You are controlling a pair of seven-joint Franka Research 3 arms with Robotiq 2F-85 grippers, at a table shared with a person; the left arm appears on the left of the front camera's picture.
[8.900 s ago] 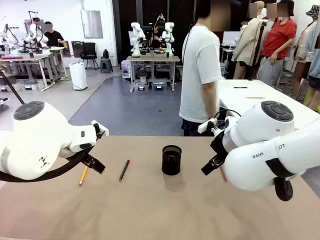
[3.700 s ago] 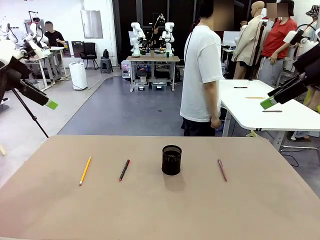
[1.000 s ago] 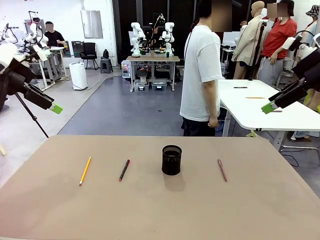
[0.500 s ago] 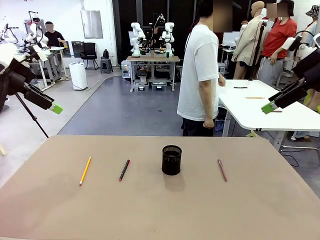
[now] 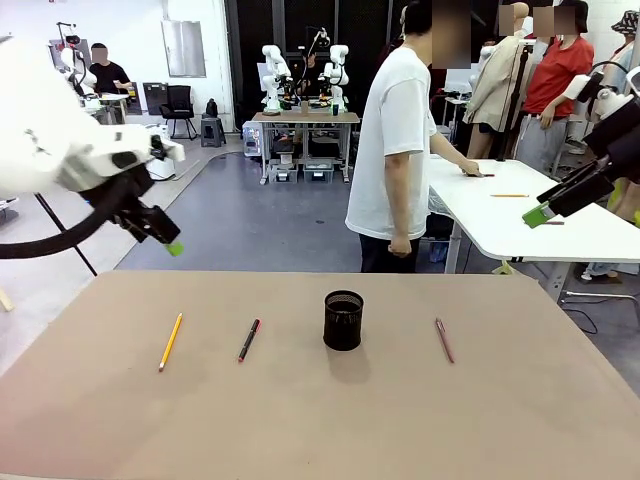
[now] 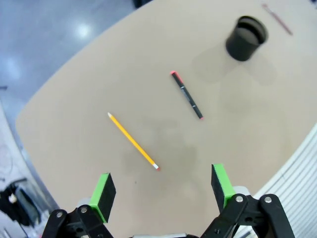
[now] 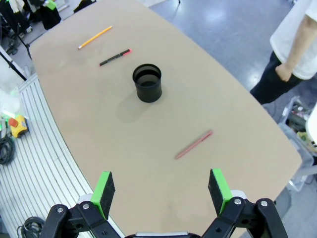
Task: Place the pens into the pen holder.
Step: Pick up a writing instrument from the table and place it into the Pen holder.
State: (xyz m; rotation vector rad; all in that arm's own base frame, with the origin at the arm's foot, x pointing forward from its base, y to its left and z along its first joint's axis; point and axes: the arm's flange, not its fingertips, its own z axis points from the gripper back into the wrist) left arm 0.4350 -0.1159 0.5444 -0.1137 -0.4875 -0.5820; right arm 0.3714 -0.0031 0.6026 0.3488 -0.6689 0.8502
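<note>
Both released, empty: hovering with left fingers [image 6: 104, 196] over the diagonal yellow pencil [image 6: 132, 141], right fingers [image 7: 105, 193] over the red-pink pen [image 7: 193, 144].

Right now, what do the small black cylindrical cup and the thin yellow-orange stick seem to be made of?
The small black cylindrical cup: probably matte metal mesh; its wall looks textured, though the weave is too small to resolve. The thin yellow-orange stick: likely painted wood, a pencil; a whitish band and reddish tip at one end suggest an eraser.
</note>
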